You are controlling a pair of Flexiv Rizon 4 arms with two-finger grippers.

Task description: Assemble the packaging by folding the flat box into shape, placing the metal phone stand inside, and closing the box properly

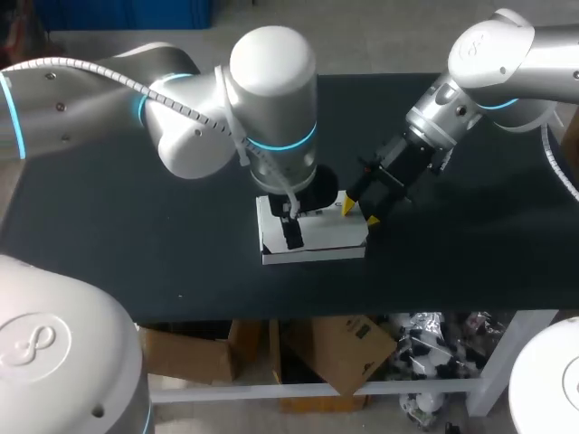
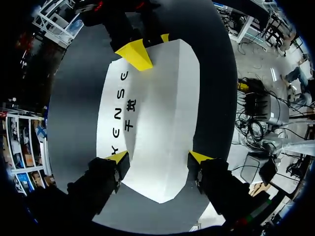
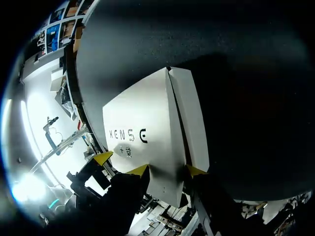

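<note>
A white box (image 1: 317, 242) with black lettering lies flat on the black table (image 1: 136, 235), near the middle. My left gripper (image 1: 291, 226) comes down from above over its left part. In the left wrist view its yellow tips (image 2: 118, 157) touch both long sides of the box (image 2: 157, 108), so it is shut across it. My right gripper (image 1: 359, 210) is at the box's right end. In the right wrist view its part-open tips are around the end of the box (image 3: 147, 118), next to a seam in the panel. I see no metal phone stand in any view.
Bare black tabletop stretches to the left (image 1: 109, 208) and to the right (image 1: 470, 235) of the box. The table's front edge (image 1: 344, 312) runs a short way in front of it. Both arms crowd the space above the box.
</note>
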